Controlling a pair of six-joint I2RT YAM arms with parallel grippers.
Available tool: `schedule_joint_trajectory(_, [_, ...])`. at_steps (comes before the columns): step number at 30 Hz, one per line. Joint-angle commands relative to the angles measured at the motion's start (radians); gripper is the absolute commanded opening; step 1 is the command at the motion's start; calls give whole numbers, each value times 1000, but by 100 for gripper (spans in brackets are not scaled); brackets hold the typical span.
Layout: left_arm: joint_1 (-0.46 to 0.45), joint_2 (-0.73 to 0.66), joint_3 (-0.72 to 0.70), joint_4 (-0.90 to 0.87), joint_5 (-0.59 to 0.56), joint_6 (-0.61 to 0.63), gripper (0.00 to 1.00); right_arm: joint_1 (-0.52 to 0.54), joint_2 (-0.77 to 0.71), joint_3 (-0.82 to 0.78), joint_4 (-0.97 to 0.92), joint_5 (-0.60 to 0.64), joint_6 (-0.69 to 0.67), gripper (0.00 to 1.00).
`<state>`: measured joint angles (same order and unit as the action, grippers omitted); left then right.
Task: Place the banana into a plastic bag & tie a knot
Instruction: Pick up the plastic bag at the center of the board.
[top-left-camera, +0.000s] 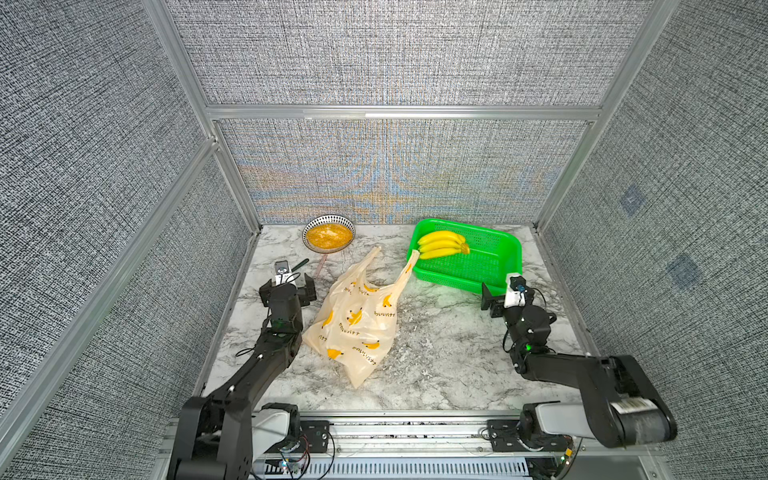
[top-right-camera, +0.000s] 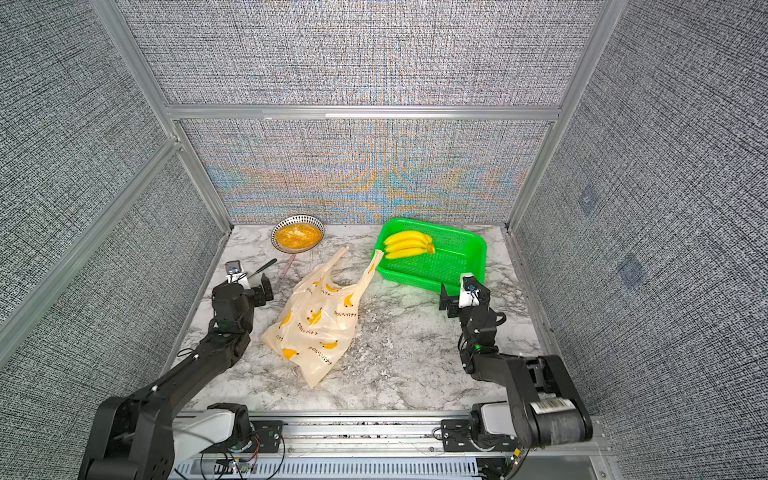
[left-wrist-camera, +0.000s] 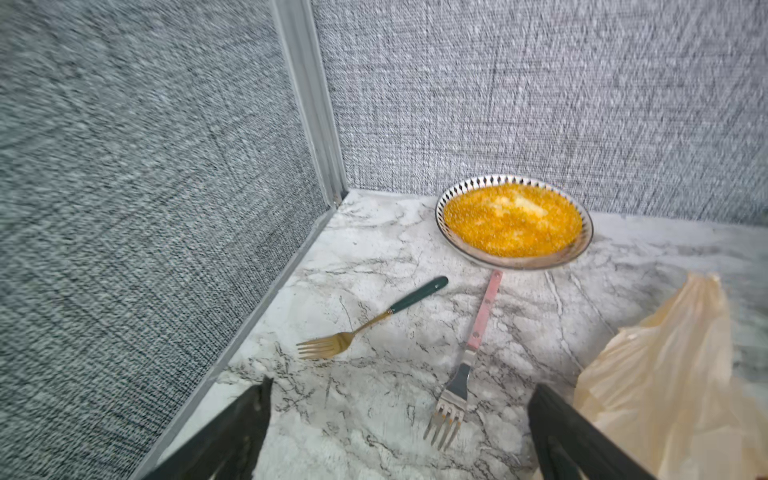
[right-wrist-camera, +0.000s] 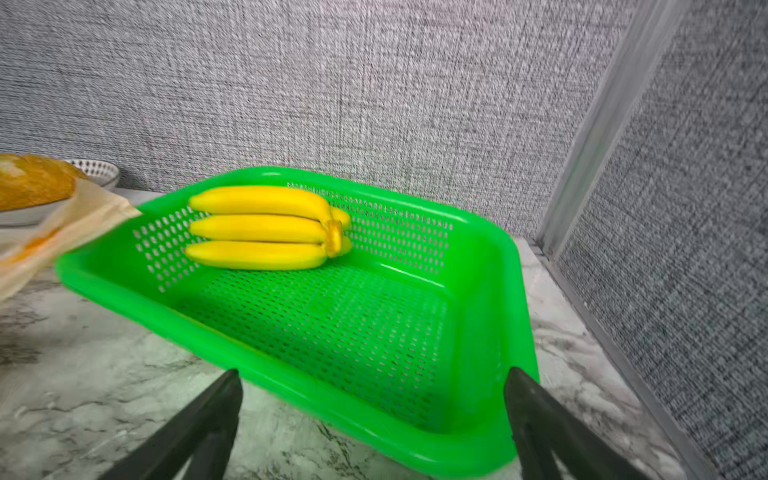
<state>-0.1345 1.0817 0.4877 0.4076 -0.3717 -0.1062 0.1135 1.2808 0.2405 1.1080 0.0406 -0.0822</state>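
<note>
Top views, from the left: your left gripper (top-left-camera: 287, 289) sits beside the left wall over the marble worktop (top-left-camera: 436, 353). Left wrist view shows its fingers (left-wrist-camera: 245, 436) spread wide with nothing between them. Ahead of them lie two forks: a gold fork (left-wrist-camera: 374, 318) with a dark green handle, and a pink-handled fork (left-wrist-camera: 465, 357) whose handle end reaches the rim of the patterned dish (top-left-camera: 329, 237) of yellow grains at the back wall.

Centre: the plastic bag (top-left-camera: 357, 320) lies flat and crumpled on the worktop. Its two handles are splayed apart. One handle points toward the dish; the other handle (top-left-camera: 409, 266) runs up to the near left corner of the green basket (top-left-camera: 505, 245) and touches its rim.

Right: the banana (top-left-camera: 442, 245) lies inside the basket, against its back left wall, stem end toward the right.

Far right: your right gripper (top-left-camera: 500, 296) is at the basket's near edge. Right wrist view shows both fingers (right-wrist-camera: 208, 424) wide apart, holding nothing, aimed over the basket's rim.
</note>
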Motion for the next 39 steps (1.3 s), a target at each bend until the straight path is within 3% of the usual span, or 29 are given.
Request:
schedule_joint_trajectory(1, [-5,-104,63,-260,-18,-155,99,25,-117,45,-193,10,52,98])
schedule_joint_trajectory(7, [-9,-269,182,-482,183,-362,99,40,-324,184,-501,-102,332,98])
schedule_joint_trajectory(10, [-8,-301,249,-593,290,-333,99,38,-347,264,-680,-105,426,98])
schedule_joint_trajectory(12, [-8,-299,243,-553,290,-345,99,27,-331,297,-743,-149,455,98])
schedule_joint_trajectory(16, [-7,-228,270,-553,266,-502,99,-5,-298,291,-746,-307,482,98])
schedule_joint_trajectory(18, [-8,-144,307,-537,304,-538,99,-23,-284,278,-745,-334,516,98])
schedule_joint_trajectory(22, [-13,78,445,-545,506,-476,99,-99,-245,225,-653,-517,603,98])
schedule_joint_trajectory(28, [-75,480,834,-883,611,-277,99,-172,-167,166,-529,-719,704,98])
schedule_joint_trajectory(32, [-147,685,1033,-1038,577,-167,99,-203,-113,160,-501,-811,723,98])
schedule_joint_trajectory(36, [-222,891,1281,-1223,475,-62,99,-218,-95,141,-463,-852,741,98])
schedule_joint_trajectory(39, [-259,1079,1493,-1386,392,2,92,-219,-94,142,-473,-871,728,98])
